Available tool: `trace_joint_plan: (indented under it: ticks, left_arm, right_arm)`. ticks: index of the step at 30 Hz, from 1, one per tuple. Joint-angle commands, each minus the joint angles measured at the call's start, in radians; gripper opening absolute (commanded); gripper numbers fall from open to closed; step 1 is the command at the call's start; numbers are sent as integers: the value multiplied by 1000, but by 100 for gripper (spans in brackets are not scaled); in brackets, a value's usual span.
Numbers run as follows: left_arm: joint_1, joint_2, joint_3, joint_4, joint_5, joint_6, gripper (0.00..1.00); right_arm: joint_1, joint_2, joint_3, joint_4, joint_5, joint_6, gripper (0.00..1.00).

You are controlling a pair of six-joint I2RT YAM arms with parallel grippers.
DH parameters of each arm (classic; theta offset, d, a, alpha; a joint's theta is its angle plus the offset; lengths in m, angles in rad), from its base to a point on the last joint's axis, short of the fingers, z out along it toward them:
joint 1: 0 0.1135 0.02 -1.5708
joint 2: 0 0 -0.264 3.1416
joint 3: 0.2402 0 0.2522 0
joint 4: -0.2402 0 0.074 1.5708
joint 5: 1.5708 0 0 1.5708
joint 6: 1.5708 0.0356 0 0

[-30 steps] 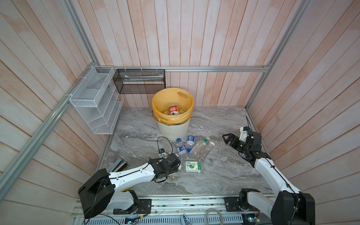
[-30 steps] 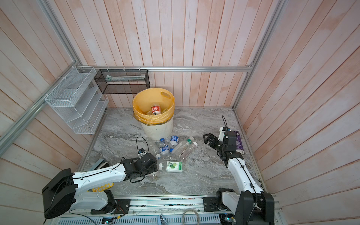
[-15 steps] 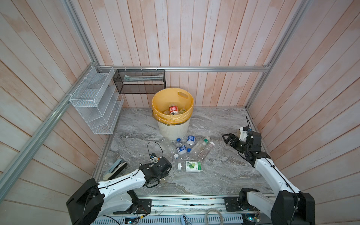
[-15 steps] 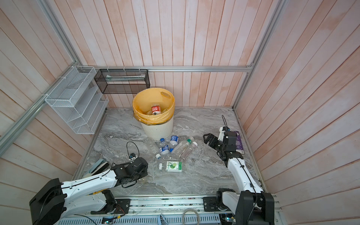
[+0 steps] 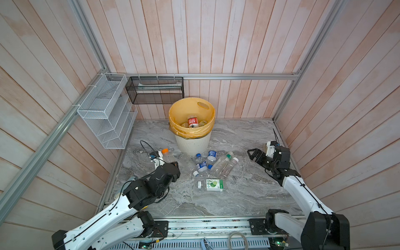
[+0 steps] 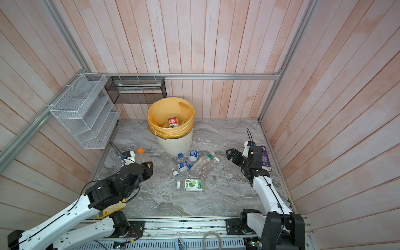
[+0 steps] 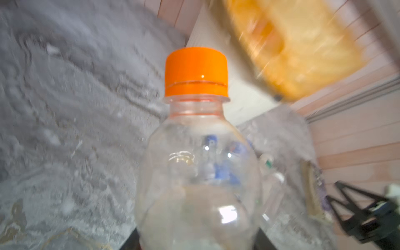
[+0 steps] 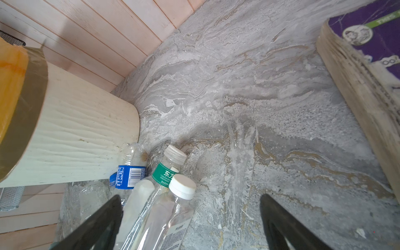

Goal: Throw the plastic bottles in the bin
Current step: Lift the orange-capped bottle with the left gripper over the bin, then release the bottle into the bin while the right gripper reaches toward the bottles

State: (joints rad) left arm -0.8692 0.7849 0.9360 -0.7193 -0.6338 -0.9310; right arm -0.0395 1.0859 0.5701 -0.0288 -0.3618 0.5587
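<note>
Risen up-frame, left gripper (image 5: 171, 162) clamps orange-capped bottle (image 5: 167, 156); right gripper (image 5: 253, 155) spread apart; upper-centre bin (image 5: 192, 145) holds red-labelled bottle (image 5: 192, 122).

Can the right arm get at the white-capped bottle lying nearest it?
Probably yes: the right gripper is open and empty, with only bare marble tabletop between it and the white-capped bottle. The green-labelled bottle lying alongside may crowd one of the fingers.

Pale plank walls (image 5: 216, 43), grey marbled floor (image 5: 249, 190), white wire rack (image 5: 106, 121), black mesh basket (image 5: 155, 95).
</note>
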Motion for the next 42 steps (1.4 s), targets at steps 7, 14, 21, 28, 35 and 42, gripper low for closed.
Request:
trace_joint_plan:
  ticks: [7, 14, 21, 28, 35, 42]
  left_arm:
    - [228, 301, 396, 371, 140, 616, 54]
    - [343, 853, 1035, 60, 479, 660, 66]
    - [344, 1004, 1265, -73, 472, 656, 100]
    - [279, 675, 774, 344, 342, 705, 100]
    - [229, 417, 417, 480, 255, 687, 100]
    - [223, 208, 143, 442, 184, 579, 100]
  right_arm:
    - [27, -56, -46, 40, -32, 26, 98]
    - [54, -86, -29, 12, -34, 27, 98]
    - [61, -111, -30, -25, -20, 27, 98]
    - [94, -93, -27, -30, 0, 29, 98]
    - [205, -18, -28, -12, 57, 63, 98]
    - [348, 63, -21, -11, 144, 127, 98]
